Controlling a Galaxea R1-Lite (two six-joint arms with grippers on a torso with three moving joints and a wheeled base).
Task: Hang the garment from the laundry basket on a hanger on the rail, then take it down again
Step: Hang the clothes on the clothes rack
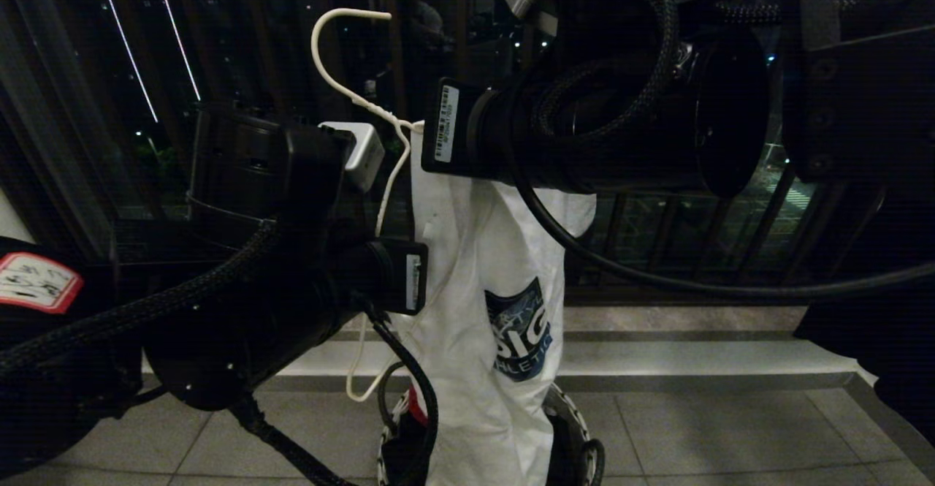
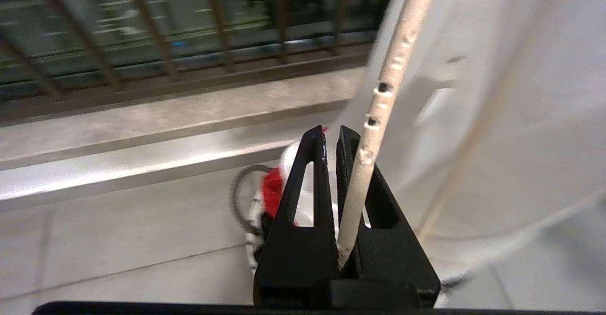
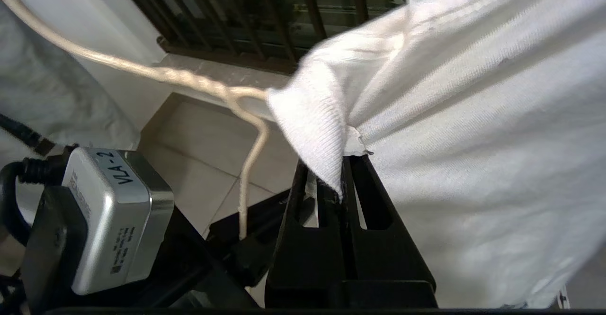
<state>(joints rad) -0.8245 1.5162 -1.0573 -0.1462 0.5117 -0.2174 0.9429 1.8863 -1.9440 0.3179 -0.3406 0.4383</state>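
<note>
The white wire hanger [image 1: 343, 25] is held up in the air, hook uppermost. My left gripper [image 2: 330, 132] is shut on one of the hanger's wire arms [image 2: 378, 111]. The garment [image 1: 489, 310], a white T-shirt with a blue chest print [image 1: 520, 332], droops from the hanger's twisted neck [image 3: 199, 80] down to the laundry basket [image 1: 577, 427]. My right gripper [image 3: 331, 163] is shut on the ribbed collar edge of the garment [image 3: 473, 116], right beside the neck. The rail is out of view.
A dark brown railing with vertical bars [image 1: 657, 230] runs behind, above a stone step [image 1: 657, 347] and a tiled floor [image 1: 730, 435]. A red cloth [image 2: 272, 187] lies in the basket [image 2: 251, 211]. The left wrist's silver camera box [image 3: 113, 211] sits close to the hanger.
</note>
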